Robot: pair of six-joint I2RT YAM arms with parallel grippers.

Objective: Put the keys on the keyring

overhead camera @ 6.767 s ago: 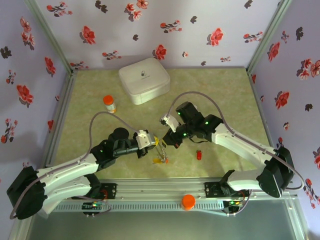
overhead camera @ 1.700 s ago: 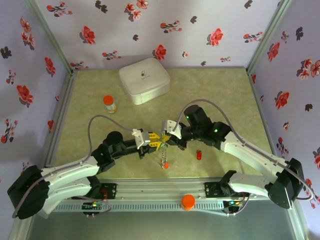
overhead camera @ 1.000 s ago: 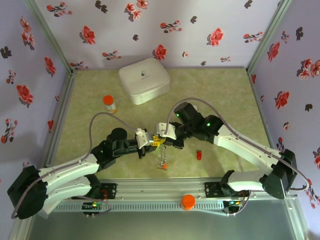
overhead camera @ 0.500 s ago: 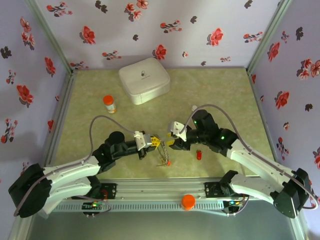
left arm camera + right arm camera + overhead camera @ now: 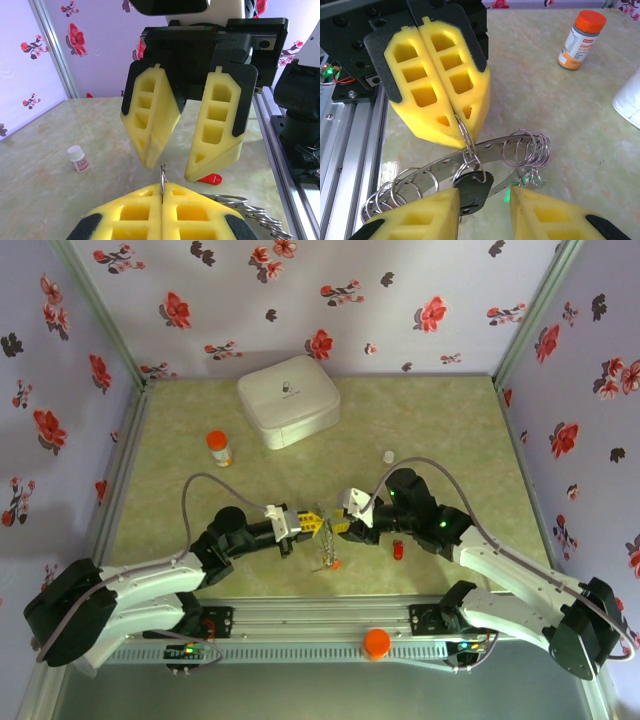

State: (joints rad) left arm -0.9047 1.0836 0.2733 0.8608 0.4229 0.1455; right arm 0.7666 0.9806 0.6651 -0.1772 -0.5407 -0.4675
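One second back the right gripper (image 5: 482,192) was pinched shut close against the left gripper (image 5: 456,131). Now its jaws stand apart and it has drawn back a little. The left gripper stays closed on a thin wire loop of the keyring (image 5: 492,146), which hangs just below its jaws. A black key (image 5: 472,186) dangles from that loop in the gap between the right jaws, pinched by neither pad. That reads as a release: the black key looks threaded on. A red key (image 5: 398,550) lies on the table (image 5: 450,430) behind the right jaws, still to be added.
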